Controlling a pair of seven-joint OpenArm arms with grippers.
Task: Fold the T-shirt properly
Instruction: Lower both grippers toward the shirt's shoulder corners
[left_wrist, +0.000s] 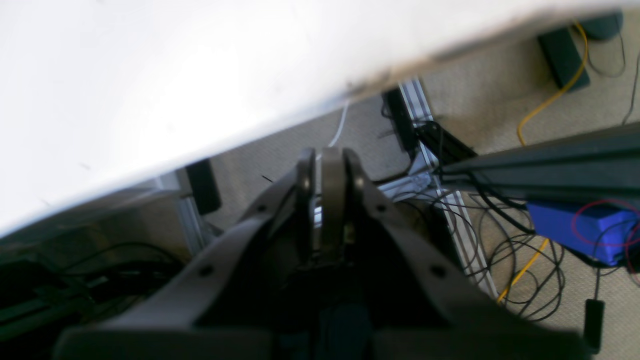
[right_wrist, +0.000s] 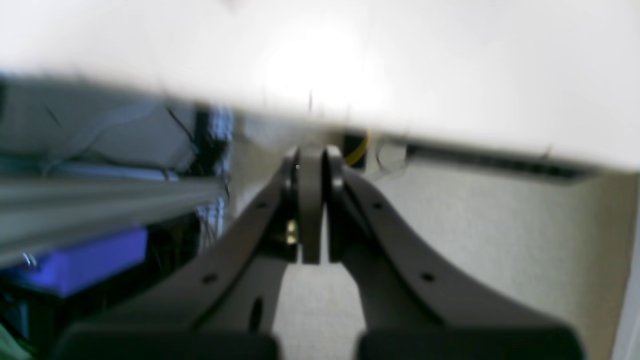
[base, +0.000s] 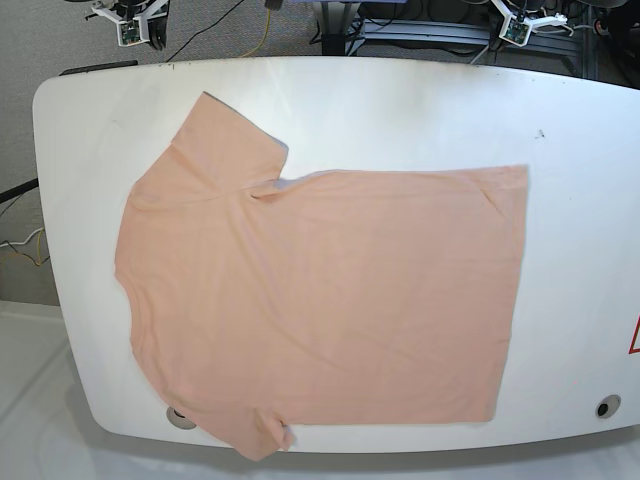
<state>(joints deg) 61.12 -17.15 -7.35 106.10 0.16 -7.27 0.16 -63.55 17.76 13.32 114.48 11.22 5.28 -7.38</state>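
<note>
White table (base: 580, 200) fills base view; T-shirt (base: 320, 300) lies flat and spread on it, collar end toward view's left, one sleeve overhanging near edge. Left wrist view: left gripper (left_wrist: 327, 155) clenched, empty, off table edge above cabled floor. Right wrist view: right gripper (right_wrist: 311, 152) clenched, empty, below table edge.

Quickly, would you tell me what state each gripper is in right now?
Left gripper: closed, holding nothing.
Right gripper: closed, holding nothing.

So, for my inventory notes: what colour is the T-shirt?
Plain peach-pink, no pattern; the T-shirt shows best in the base view.
</note>
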